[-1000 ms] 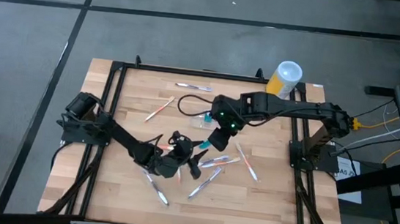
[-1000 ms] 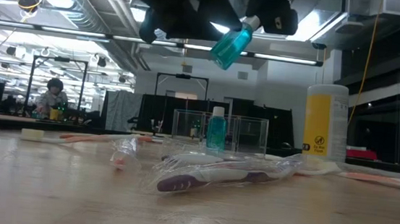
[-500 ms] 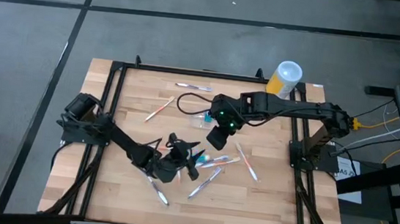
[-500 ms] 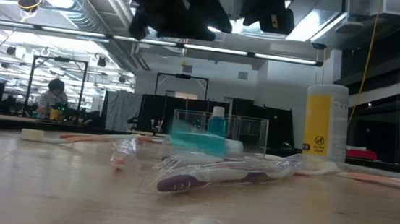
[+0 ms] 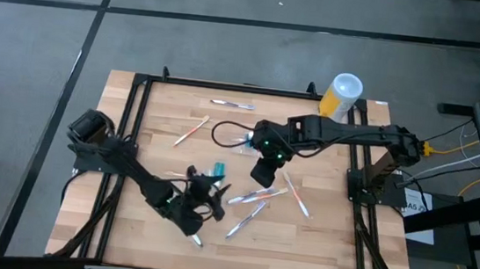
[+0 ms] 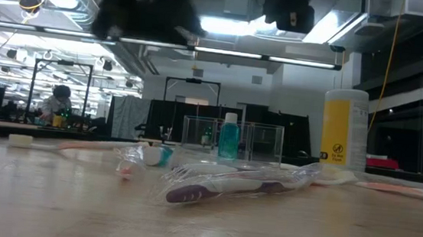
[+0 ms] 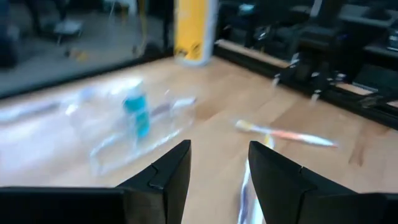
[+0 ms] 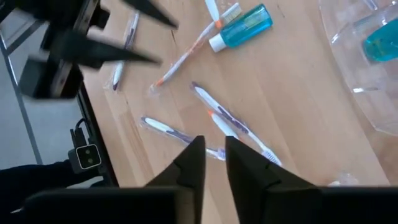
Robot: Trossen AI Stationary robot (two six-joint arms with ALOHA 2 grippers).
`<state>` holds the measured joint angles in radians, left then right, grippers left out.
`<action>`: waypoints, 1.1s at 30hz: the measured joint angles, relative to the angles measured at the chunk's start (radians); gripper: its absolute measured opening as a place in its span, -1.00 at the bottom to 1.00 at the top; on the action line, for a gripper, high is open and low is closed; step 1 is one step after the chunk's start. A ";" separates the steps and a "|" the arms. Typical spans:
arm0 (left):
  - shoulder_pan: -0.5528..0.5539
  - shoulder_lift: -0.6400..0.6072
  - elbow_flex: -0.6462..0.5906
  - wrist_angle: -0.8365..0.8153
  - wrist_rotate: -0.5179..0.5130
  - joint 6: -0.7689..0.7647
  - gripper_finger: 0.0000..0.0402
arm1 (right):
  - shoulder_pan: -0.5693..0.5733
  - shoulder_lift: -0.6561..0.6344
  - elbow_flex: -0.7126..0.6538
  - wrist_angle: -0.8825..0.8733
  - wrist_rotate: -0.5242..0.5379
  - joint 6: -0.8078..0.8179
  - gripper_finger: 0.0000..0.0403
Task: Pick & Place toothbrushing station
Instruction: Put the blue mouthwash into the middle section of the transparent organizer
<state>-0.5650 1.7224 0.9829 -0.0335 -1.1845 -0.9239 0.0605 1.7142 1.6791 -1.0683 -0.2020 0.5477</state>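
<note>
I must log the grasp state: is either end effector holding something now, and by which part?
Nothing is held. The left end effector is open and empty above the table. The right end effector has nothing between its fingers; the blue bottle lies on the wood.

Toothbrushing station [image 6: 232, 141] mid-table — bottle [image 6: 228, 136] inside, canister [image 6: 344, 129] behind, toothbrushes [image 5: 261, 195] in front.

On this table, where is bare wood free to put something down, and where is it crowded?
Free: the table corner nearest the right arm's base, and the strip between the yellow canister and the far toothbrush. Crowded: the middle, with wrapped toothbrushes, the blue bottle and the clear holder.
</note>
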 joint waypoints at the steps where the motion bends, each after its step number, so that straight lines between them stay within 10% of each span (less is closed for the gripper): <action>1: 0.001 -0.011 0.000 -0.086 0.015 -0.117 -0.23 | 0.004 0.000 0.000 0.000 0.003 0.007 -0.62; 5: 0.040 -0.020 0.000 -0.335 0.221 -0.514 -0.29 | 0.020 0.000 0.000 0.000 0.037 0.027 -0.45; 14: 0.179 -0.022 0.000 -0.360 0.472 -0.729 -0.31 | 0.023 0.000 0.000 0.002 0.060 0.035 -0.36; 33: 0.430 -0.010 0.000 -0.392 0.744 -0.631 0.12 | 0.107 0.000 0.000 0.036 0.086 0.075 -0.37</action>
<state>-0.1353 1.7120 0.9829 -0.4254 -0.4410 -1.5549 0.1680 1.7142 1.6791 -1.0320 -0.1160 0.6224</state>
